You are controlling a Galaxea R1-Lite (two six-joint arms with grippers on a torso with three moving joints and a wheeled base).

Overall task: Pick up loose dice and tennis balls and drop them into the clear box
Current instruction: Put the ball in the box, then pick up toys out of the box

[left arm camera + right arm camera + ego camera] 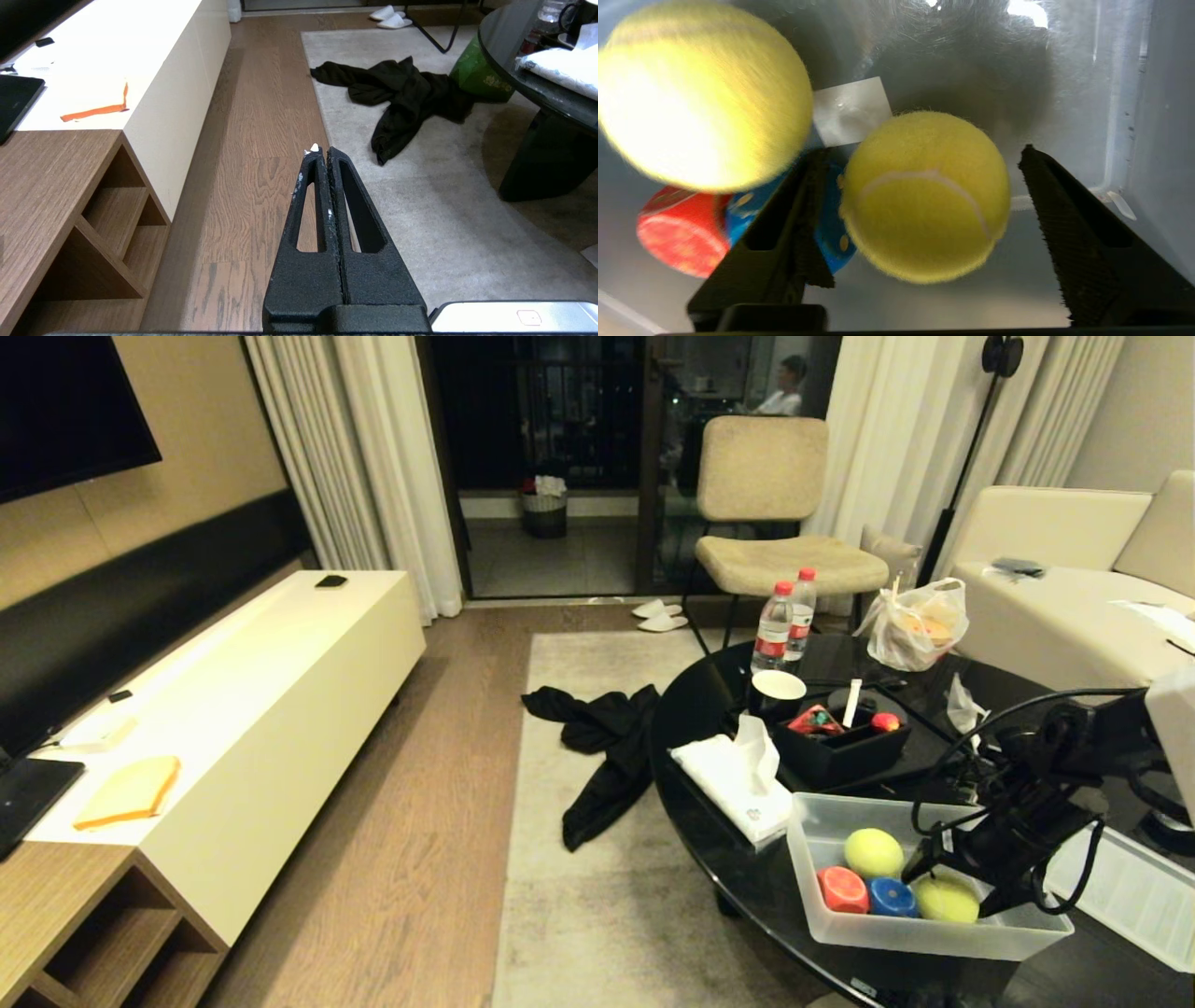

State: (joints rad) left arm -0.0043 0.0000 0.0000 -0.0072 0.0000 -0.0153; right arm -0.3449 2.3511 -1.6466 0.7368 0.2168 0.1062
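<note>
The clear box (pixel 934 938) stands at the near edge of the black round table (pixel 695 728). Inside it lie two tennis balls (pixel 874 852) (pixel 946 899), a red die (pixel 843 889) and a blue die (pixel 892 897). My right gripper (pixel 952 877) reaches down into the box and is open. In the right wrist view one tennis ball (pixel 924 196) lies loose between the spread fingers of that gripper (pixel 922 151), close to one finger and apart from the other. The second ball (pixel 700 93), red die (pixel 682 233) and blue die (pixel 838 242) lie beside it. My left gripper (pixel 322 150) hangs shut and empty over the floor.
The ribbed lid (pixel 1120 887) lies right of the box. Behind the box are a tissue pack (pixel 738 784), a black tray (pixel 840 756) with small items, a cup (pixel 778 689), two bottles (pixel 773 627) and a plastic bag (pixel 915 625). A dark garment (pixel 607 747) lies on the rug.
</note>
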